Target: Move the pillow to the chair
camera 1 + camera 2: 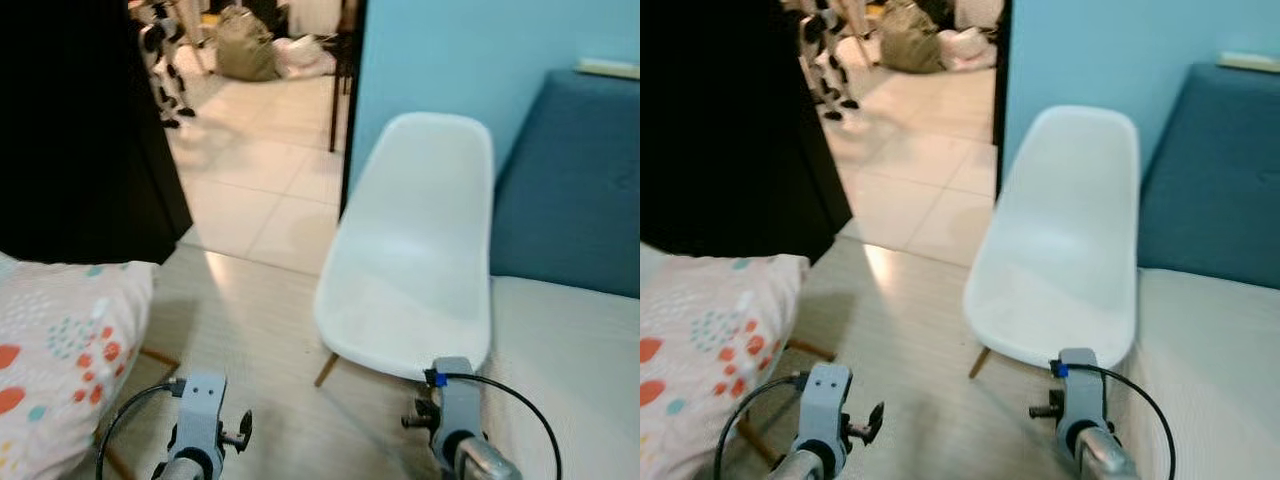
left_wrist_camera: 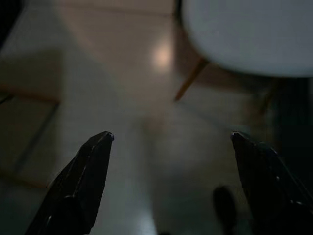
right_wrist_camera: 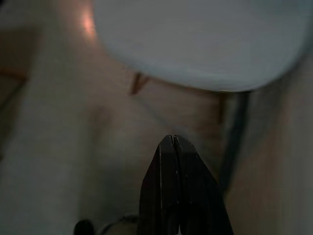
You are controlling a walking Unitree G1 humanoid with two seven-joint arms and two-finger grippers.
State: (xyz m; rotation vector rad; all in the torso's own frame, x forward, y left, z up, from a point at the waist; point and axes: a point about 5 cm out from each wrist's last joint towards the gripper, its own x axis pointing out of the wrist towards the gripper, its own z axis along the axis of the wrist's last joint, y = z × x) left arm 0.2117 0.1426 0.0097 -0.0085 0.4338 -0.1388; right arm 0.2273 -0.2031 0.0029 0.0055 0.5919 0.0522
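A white pillow (image 1: 60,350) with red, orange and teal spots lies at the lower left. The white plastic chair (image 1: 415,250) with wooden legs stands ahead at centre right, its seat bare. Both arms hang low over the wooden floor in front of the chair. In the left wrist view my left gripper (image 2: 171,137) is open, with floor between its fingers and the chair seat (image 2: 249,34) beyond. In the right wrist view my right gripper (image 3: 172,139) is shut with nothing in it, pointing at the chair's front edge (image 3: 195,44).
A bed with a blue headboard and a pale mattress stands right of the chair against a light blue wall. A tall black panel (image 1: 80,120) rises at the left. Behind lies a tiled floor (image 1: 260,170) with bags (image 1: 245,45) and another robot's legs (image 1: 165,60).
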